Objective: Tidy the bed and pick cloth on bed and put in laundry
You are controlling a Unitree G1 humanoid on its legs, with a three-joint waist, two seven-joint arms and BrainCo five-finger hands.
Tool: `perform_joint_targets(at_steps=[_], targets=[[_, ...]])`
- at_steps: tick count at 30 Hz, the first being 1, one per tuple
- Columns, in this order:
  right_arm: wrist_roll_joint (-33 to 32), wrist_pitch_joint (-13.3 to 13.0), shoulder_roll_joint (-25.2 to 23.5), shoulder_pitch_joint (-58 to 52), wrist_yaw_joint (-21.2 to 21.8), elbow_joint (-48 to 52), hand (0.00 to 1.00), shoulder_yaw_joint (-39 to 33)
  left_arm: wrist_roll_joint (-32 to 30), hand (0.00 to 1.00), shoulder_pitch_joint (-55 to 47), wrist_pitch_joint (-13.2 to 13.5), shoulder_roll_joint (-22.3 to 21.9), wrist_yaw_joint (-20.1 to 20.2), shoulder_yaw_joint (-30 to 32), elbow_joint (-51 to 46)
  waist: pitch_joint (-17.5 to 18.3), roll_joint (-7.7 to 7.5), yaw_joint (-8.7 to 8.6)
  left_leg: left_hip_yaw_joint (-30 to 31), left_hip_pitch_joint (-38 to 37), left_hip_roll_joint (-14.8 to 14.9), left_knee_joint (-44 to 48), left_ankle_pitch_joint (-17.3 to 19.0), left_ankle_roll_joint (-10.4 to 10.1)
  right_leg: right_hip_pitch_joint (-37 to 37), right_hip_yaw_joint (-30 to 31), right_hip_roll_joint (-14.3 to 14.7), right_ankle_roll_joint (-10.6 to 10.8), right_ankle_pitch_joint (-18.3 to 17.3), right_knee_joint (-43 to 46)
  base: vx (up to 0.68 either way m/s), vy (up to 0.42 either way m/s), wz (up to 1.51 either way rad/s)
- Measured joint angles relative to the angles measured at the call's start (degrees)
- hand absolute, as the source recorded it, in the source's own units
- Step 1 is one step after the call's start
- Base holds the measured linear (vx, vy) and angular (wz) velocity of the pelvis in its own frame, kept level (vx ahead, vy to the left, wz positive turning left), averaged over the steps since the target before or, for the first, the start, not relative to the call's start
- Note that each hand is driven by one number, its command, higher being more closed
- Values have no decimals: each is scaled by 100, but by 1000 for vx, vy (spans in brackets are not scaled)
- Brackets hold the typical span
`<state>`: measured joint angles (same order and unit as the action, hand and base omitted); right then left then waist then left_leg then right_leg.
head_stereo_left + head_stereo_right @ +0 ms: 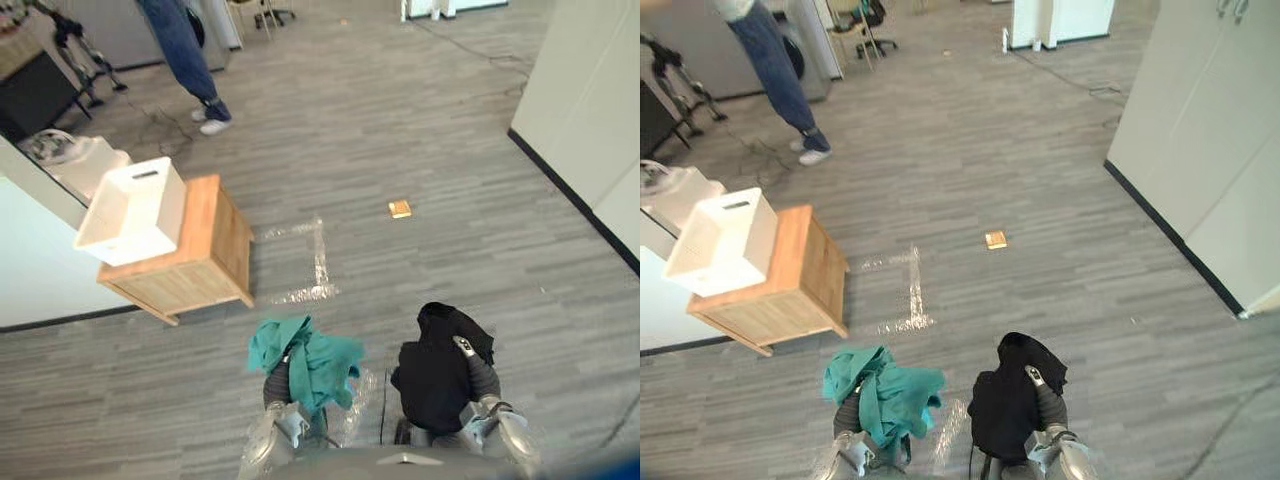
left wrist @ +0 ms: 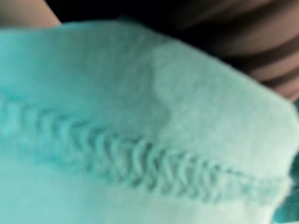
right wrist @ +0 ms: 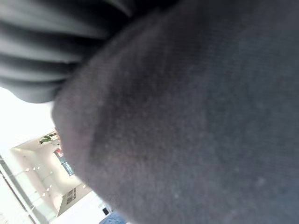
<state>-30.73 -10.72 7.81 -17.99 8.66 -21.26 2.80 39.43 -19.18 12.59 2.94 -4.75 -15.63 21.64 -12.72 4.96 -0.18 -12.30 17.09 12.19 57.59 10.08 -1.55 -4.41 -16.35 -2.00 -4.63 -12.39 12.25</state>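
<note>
With the teal cloth (image 1: 312,358) draped over the left hand (image 1: 278,381) and the black cloth (image 1: 432,378) over the right hand (image 1: 468,358), each grip hidden so I cannot tell it, the white basket (image 1: 134,210) on the wooden cabinet (image 1: 208,252) lies up-left, nearer the left.

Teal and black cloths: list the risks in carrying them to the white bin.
Teal cloth hangs loosely and might slip off before the white bin. Black cloth blocks the right wrist view, so its hold is hard to check. A person stands beyond the bin, near the route.

Silver-grey arms (image 1: 512,432), dark ribbed wrists (image 1: 481,376)
</note>
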Motion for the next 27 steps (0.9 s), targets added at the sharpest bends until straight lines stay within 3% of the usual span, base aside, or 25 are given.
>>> perform_joint_targets(at_steps=[3,5,8,9,10,11,12,14,15,16,17,19,21,24,25,26,27], targets=[[2,18,15,-24,17,9,100,-74,-2,100,-12,-6,-149,-32,-13,-63,12,-21,-29,-779,-168,-498,-2579,10,-162,-250,-212,-55,165,-26,-204,382,-29,29],[2,30,27,-145,31,11,100,-55,-6,100,-34,-14,-231,-59,-47,-79,18,-61,-13,-1297,-325,-765,-4280,-486,-162,-578,-364,-54,312,-112,-398,455,16,44],[-5,-17,165,-266,129,0,100,0,-10,100,-126,14,-228,-59,-153,-129,28,-52,74,-1611,-302,-672,-4931,-1014,-126,-1202,-382,-20,664,-322,-658,454,84,10],[-7,-36,203,-272,143,-17,100,35,-12,100,-164,19,-225,-58,-162,-144,35,-65,101,-1689,-310,-606,-4853,-1211,58,-1320,-376,-37,774,-416,-687,484,164,-17],[-20,-66,183,-241,146,-96,100,83,-13,100,-211,47,-199,-62,-178,-147,186,-270,149,-1831,-283,-717,-4562,-1319,681,-1408,-341,-244,893,-642,-681,496,179,-16],[-27,-80,179,-201,145,-133,100,94,-12,100,-201,51,-187,-62,-170,-147,265,-354,153,-1870,-258,-813,-4451,-1151,796,-1406,-339,-388,987,-688,-618,530,175,-8],[-60,-116,172,-166,143,-130,100,123,-15,100,-150,62,-220,-62,-126,-144,296,-472,119,-1852,-195,-913,-4236,-843,975,-1243,-322,-571,1170,-671,-148,536,196,13],[-54,-120,134,-31,137,-133,100,158,-77,100,-10,109,-218,-57,-110,-175,316,-512,134,-1812,-352,-1073,-4109,-583,1111,-703,-249,-986,1378,-569,1465,568,247,31],[-31,-119,43,7,121,-150,100,243,-116,100,27,141,-118,-52,-17,-238,318,-689,130,-1686,-606,-1304,-4119,-352,1148,-161,-109,-1389,1435,-81,2946,485,216,43],[-8,-119,-36,47,104,-179,100,245,-203,100,50,143,-82,-58,9,-236,300,-743,122,-1590,-754,-1393,-4123,-244,1142,24,-29,-1528,1399,85,3550,472,193,58],[48,-120,-107,74,67,-207,100,254,-249,100,68,141,-8,-63,41,-234,291,-750,108,-1392,-977,-1479,-4136,-125,1122,229,0,-1611,1379,19,4197,460,143,71],[63,-137,-121,-19,-27,-225,100,376,-299,100,78,147,137,-65,51,-245,255,-613,33,-911,-1681,-1594,-4470,-9,1017,628,-31,-1557,1095,-231,4640,488,127,101],[63,-151,-126,-76,-64,-221,100,465,-298,100,119,158,213,-80,53,-307,254,-593,-41,-577,-2011,-1648,-4722,21,950,1045,-59,-1485,1023,-413,4295,401,33,111],[59,-161,-258,-202,-30,-215,100,451,-297,100,167,157,276,-259,41,-441,198,-553,-54,50,-2417,-1656,-4985,118,780,1633,-4,-1283,963,-412,2805,390,-64,97],[58,-160,-276,-223,-6,-214,100,451,-296,100,172,143,283,-293,32,-441,193,-544,-58,250,-2513,-1620,-5009,150,739,1734,71,-1171,985,-290,2206,561,-185,120],[57,-161,-277,-280,23,-214,100,447,-296,100,179,121,300,-302,23,-438,155,-503,-69,558,-2671,-1524,-5044,221,656,1837,291,-996,987,106,1291,475,-199,101],[55,-161,-277,-286,25,-214,100,442,-296,100,181,118,309,-302,13,-438,137,-494,-88,665,-2720,-1489,-5040,253,623,1858,378,-943,1012,290,950,382,-195,116]])
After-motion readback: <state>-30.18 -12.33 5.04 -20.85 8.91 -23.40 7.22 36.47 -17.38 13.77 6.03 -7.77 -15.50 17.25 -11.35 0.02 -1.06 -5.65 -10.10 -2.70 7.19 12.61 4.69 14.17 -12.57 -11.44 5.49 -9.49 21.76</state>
